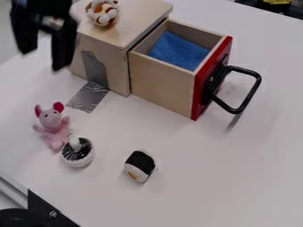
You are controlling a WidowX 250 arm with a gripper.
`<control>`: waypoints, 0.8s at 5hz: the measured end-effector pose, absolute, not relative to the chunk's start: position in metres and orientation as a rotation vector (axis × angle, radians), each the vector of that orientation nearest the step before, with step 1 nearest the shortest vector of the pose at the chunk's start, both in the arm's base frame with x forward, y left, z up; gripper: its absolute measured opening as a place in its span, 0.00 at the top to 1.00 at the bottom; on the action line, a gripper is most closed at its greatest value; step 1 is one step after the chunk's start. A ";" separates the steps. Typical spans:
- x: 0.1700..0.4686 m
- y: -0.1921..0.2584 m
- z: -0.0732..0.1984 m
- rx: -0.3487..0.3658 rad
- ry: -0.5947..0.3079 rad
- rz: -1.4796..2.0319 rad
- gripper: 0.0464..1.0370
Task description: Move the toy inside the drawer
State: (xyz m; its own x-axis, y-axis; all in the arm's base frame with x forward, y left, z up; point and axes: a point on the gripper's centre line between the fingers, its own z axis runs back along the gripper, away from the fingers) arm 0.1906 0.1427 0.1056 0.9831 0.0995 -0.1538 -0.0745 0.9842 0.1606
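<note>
A black two-finger robot pincer (pixel 42 59) points downward, fingers spread wide, at upper left near a boxy pale wooden cabinet (pixel 117 55).

Gripper (pixel 41 60) hung upper L, fingers apart; drawer (pixel 160 84) was open w/ blue cloth (pixel 177 51); spotted toy (pixel 102 13) sat atop cabinet (pixel 133 22); pink mouse (pixel 54 126), blk/wht round toy (pixel 78 153) & sushi toy (pixel 140 166) on tbl (pixel 195 195).

The white table (pixel 201 190) carries a drawer box (pixel 118 66), pink mouse (pixel 52 125), round toy (pixel 77 155), sushi toy (pixel 141 164) and tape (pixel 89 96).
</note>
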 end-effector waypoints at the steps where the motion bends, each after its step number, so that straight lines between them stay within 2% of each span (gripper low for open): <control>1: 0.173 0.146 0.072 0.160 0.130 0.103 0.04; 2: 0.174 0.148 0.047 0.157 0.126 0.138 0.04; 4: 0.191 0.163 0.022 0.164 0.129 0.252 0.04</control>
